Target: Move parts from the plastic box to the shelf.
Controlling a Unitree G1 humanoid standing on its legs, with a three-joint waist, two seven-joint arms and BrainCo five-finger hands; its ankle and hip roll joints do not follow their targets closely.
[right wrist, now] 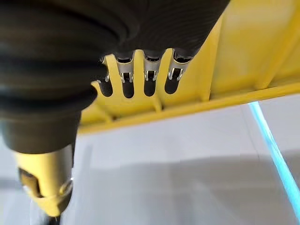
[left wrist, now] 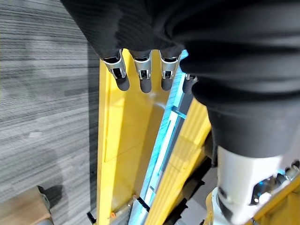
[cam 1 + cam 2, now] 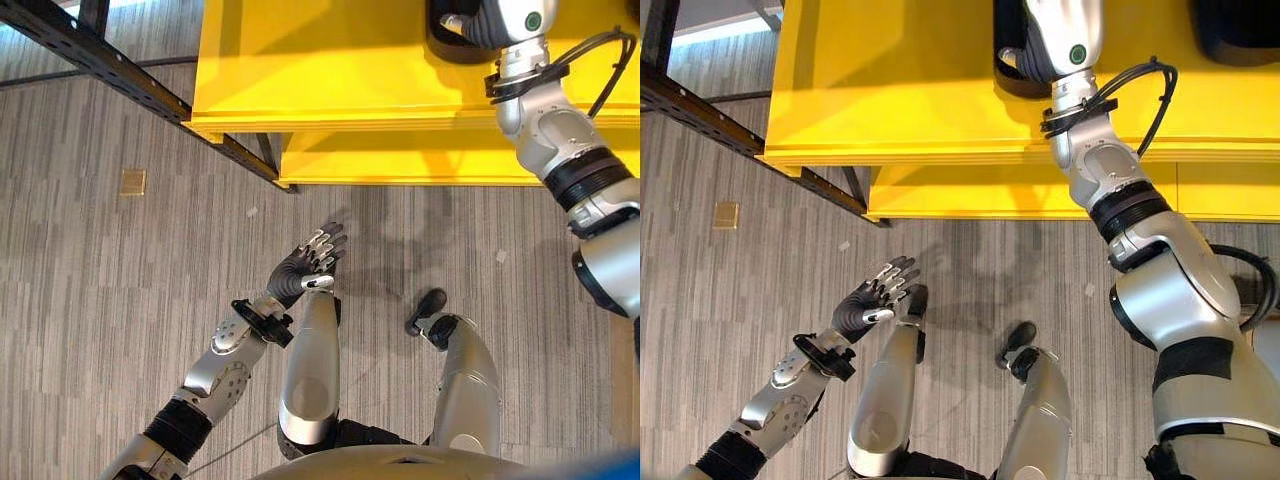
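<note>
**A:** Item one, right hand (image 3: 478,28)?

**B:** It is stretched far out over the yellow shelf (image 3: 330,70), right above a dark container (image 3: 1005,82) at the far edge. In the right wrist view its fingers (image 1: 150,79) are straight and side by side, with nothing between them.

**A:** Item two, left hand (image 3: 305,262)?

**B:** Low and near, over the carpet, well apart from the shelf. Its fingers (image 2: 143,77) are loosely extended and carry nothing.

**A:** The parts?

**B:** I can't make any out. I judge the dark container to be the plastic box. It lies directly beneath the right hand, so that arm is much the nearer. Most of the box runs off the far edge, so I can't tell its long axis.

**A:** Differences between views?

**B:** The right eye view adds a second dark container (image 3: 1240,30), far right on the same shelf. The wrist views settle how the fingers stand, which the head views leave unclear for the right hand.

**A:** Next move?

**B:** Probably straight down into the box, though that is a guess.
</note>
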